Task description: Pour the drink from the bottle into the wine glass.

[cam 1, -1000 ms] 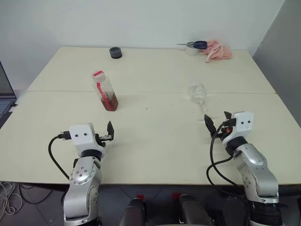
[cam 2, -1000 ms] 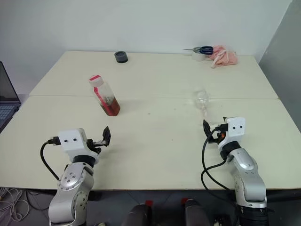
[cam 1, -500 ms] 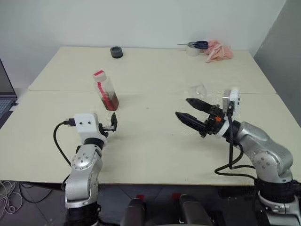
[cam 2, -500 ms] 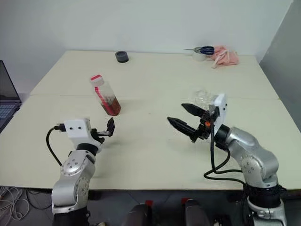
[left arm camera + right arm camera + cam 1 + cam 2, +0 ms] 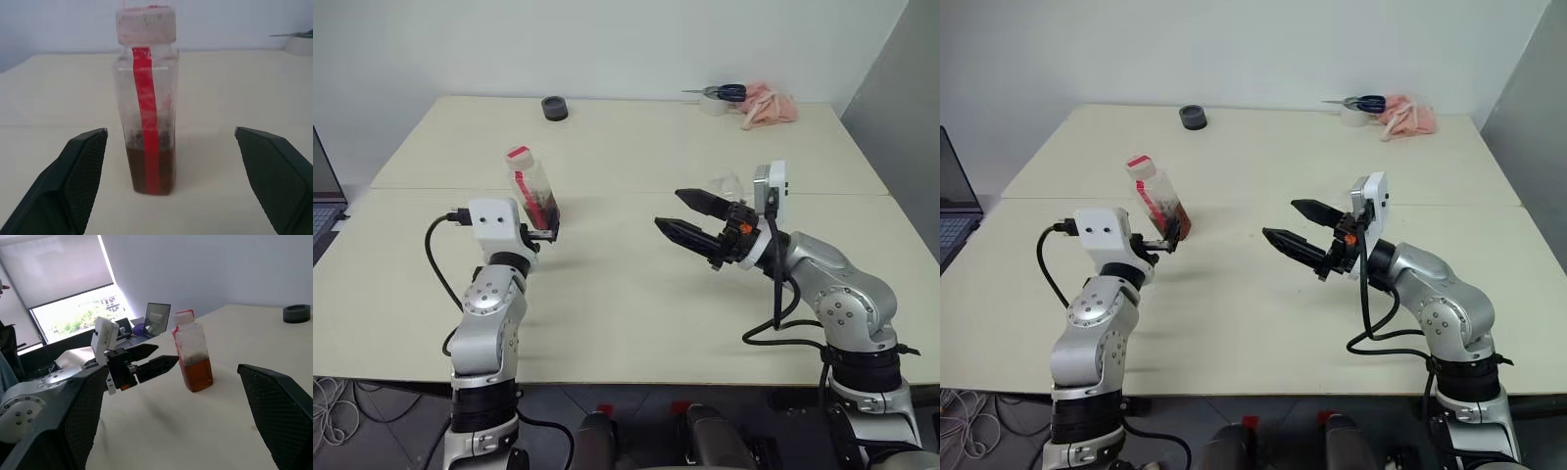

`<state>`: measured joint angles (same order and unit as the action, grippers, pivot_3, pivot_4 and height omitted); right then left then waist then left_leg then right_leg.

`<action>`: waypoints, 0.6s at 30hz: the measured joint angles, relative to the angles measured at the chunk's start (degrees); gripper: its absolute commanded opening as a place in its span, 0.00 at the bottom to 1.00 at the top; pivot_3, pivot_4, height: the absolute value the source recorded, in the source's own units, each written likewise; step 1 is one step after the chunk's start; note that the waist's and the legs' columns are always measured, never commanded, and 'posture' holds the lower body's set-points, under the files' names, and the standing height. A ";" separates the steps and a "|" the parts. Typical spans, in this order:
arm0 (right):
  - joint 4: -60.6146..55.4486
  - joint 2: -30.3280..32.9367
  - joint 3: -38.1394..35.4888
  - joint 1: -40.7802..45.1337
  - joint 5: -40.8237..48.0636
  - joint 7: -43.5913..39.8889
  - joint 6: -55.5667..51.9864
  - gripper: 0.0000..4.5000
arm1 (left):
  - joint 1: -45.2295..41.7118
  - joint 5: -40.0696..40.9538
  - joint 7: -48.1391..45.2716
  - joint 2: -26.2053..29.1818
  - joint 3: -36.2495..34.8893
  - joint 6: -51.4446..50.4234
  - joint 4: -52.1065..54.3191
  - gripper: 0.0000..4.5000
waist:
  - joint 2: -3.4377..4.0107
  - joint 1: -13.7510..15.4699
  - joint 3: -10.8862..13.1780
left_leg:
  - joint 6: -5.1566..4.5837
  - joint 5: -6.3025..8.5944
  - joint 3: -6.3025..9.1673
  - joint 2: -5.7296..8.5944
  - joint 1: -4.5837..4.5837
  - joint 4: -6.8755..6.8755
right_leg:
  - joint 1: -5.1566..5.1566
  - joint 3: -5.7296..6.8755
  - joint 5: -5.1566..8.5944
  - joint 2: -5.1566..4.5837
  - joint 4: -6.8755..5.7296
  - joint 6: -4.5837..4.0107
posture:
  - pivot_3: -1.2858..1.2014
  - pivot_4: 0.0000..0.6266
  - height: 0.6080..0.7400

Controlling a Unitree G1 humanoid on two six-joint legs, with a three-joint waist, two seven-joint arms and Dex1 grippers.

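From the head camera, the bottle (image 5: 534, 188) stands upright on the cream table (image 5: 626, 294), capped in red and white, with the drink (image 5: 544, 210) filling only its lowest part. The left gripper (image 5: 548, 225) hovers just in front of the bottle, on the robot's side of it, fingers spread wide and holding nothing. Well to the right of the bottle, the right gripper (image 5: 693, 217) is raised above the table and points toward the bottle, its two black fingers wide apart and empty. The wine glass (image 5: 729, 186) is partly hidden behind that gripper, farther from the bottle than the fingertips are (only a bit of its clear bowl shows). Beyond the bottle, near the table's far edge, lies a dark ring (image 5: 554, 109); far off to the bottle's right at the back sit scissors (image 5: 724, 93), a roll of tape (image 5: 711, 105) and a pink cloth (image 5: 767, 106).

From the left wrist, the bottle (image 5: 146, 98) stands centred between the two open fingers (image 5: 78, 176) but ahead of their tips, untouched, its red strip facing the camera and the brown liquid (image 5: 146, 169) low inside.

From the right wrist, the bottle (image 5: 191, 351) stands between that gripper's widely parted fingers (image 5: 279, 416), well ahead of them. The left gripper (image 5: 159, 358) is just beside the bottle, open, not touching it. A laptop (image 5: 157, 316) sits behind the bottle, past the table's edge.
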<state>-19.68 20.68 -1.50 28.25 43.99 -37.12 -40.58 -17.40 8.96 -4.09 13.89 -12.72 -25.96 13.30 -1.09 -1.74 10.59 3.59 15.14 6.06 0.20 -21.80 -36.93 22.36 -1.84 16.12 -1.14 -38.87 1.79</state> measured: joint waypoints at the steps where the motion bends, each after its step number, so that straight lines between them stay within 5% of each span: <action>1: 0.01 -0.18 0.00 0.00 -0.02 0.16 0.03 1.00 | -0.34 0.08 -0.23 0.18 -0.18 0.00 -0.59 1.00 | 0.00 0.00 0.00 | 0.00 0.00 0.01 0.00 0.00 0.00 | 0.01 0.01 0.00 0.00 0.00 0.00 | 0.52 0.24 1.00; 18: -1.83 -1.90 0.16 -2.12 -0.01 4.23 0.06 1.00 | -6.35 3.11 -4.35 3.26 -2.07 0.94 -9.81 1.00 | 0.00 0.01 0.00 | 0.00 0.00 0.03 -0.01 -0.02 0.01 | 0.02 0.03 0.00 0.00 -0.01 0.01 | 0.52 0.24 1.00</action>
<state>-21.51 18.78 -1.34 26.13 43.99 -32.90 -40.52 -23.75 12.06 -8.43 17.15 -14.78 -25.02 3.49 -1.09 -1.73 10.59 3.59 15.14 6.09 0.19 -21.81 -36.92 22.38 -1.82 16.12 -1.14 -38.87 1.80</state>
